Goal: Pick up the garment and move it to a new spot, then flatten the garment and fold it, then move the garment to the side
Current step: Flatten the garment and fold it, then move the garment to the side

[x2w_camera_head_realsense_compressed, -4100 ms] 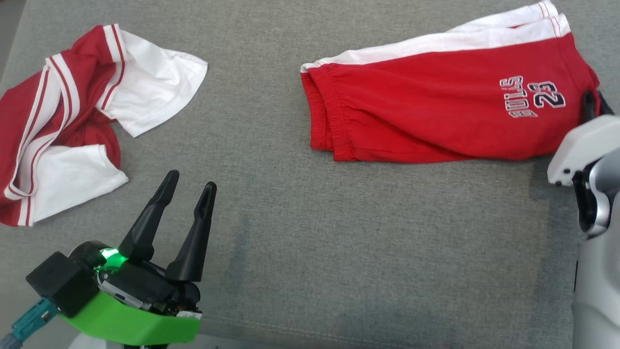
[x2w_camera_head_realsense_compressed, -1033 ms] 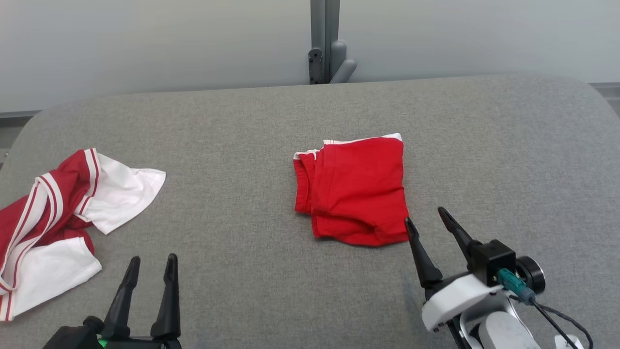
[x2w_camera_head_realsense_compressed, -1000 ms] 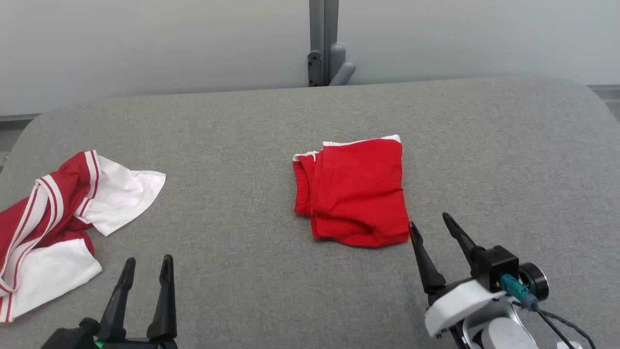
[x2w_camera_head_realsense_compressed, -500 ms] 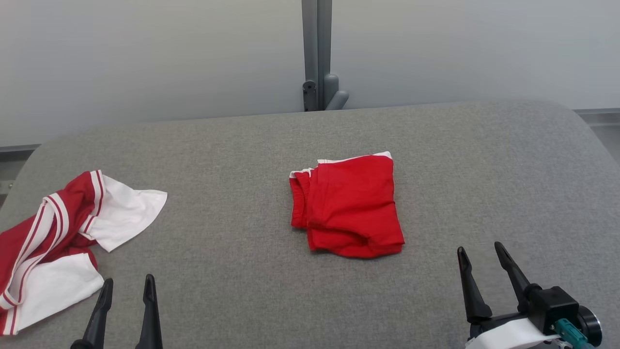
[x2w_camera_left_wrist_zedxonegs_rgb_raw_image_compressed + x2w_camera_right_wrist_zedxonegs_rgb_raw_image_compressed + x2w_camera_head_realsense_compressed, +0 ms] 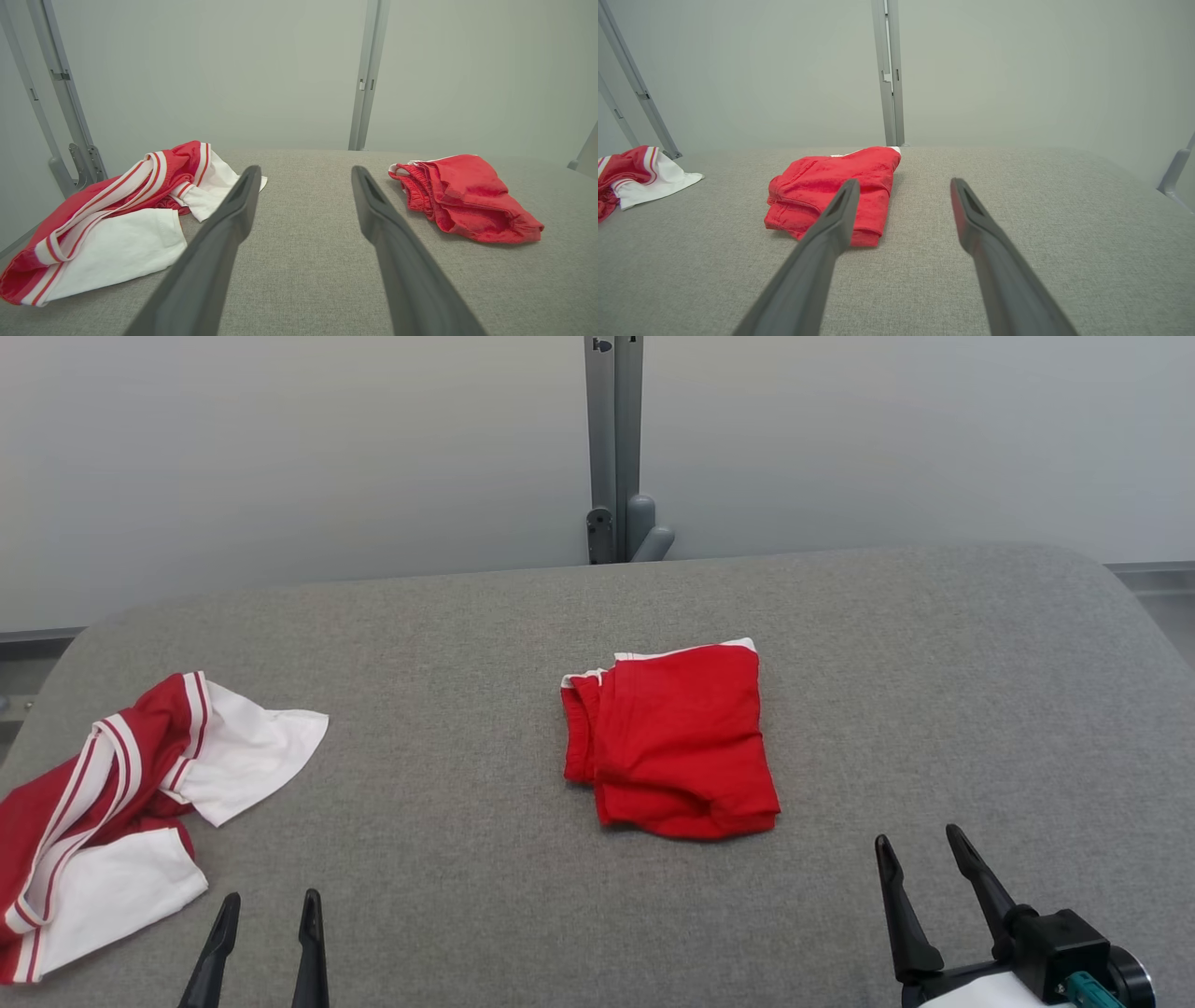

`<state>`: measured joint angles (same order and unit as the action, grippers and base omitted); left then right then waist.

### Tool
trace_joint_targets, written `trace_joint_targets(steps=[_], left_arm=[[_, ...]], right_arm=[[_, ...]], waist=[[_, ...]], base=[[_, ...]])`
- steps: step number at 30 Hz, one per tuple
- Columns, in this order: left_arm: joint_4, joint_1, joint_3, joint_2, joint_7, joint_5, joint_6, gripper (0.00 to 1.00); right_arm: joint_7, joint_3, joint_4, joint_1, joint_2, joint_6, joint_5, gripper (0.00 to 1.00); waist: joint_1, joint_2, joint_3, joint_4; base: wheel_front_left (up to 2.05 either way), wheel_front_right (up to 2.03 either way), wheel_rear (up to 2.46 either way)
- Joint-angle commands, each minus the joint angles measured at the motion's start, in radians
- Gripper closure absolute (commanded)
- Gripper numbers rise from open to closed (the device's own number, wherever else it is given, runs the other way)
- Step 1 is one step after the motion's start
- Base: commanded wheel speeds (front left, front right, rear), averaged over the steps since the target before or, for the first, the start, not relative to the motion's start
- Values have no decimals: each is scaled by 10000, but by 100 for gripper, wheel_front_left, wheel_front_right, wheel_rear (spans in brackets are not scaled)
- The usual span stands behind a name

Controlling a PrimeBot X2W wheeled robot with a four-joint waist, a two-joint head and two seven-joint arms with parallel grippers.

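In the head view the bottom edge cuts my left tool point(image 5: 271, 897) off below its finger ends, and it takes most of my right tool point(image 5: 917, 834) body too. The red-and-white jersey point(image 5: 140, 803) runs off the left edge. In the right wrist view, one finger point(image 5: 833, 224) hides part of the near edge of the folded red shorts point(image 5: 817, 182).

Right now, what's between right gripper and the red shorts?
Nothing: head view shows bare grey padding between the right gripper and the red shorts.
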<state>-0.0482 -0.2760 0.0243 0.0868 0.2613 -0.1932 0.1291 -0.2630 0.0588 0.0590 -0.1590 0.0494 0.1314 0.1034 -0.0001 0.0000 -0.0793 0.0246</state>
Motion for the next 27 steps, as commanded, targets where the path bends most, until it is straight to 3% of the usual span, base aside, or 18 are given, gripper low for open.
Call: trace_joint_targets(steps=[1, 27], left_arm=[[26, -82, 9, 19, 26, 66, 28, 0], [263, 105, -272, 44, 26, 322, 30, 0]], right_arm=[[-38, 14, 23, -104, 24, -15, 24, 0], [-39, 55, 341, 55, 24, -15, 154, 0]], waist=[[1, 0, -5, 14], [1, 0, -66, 104]], base=[[0, 0, 0], [0, 0, 0]])
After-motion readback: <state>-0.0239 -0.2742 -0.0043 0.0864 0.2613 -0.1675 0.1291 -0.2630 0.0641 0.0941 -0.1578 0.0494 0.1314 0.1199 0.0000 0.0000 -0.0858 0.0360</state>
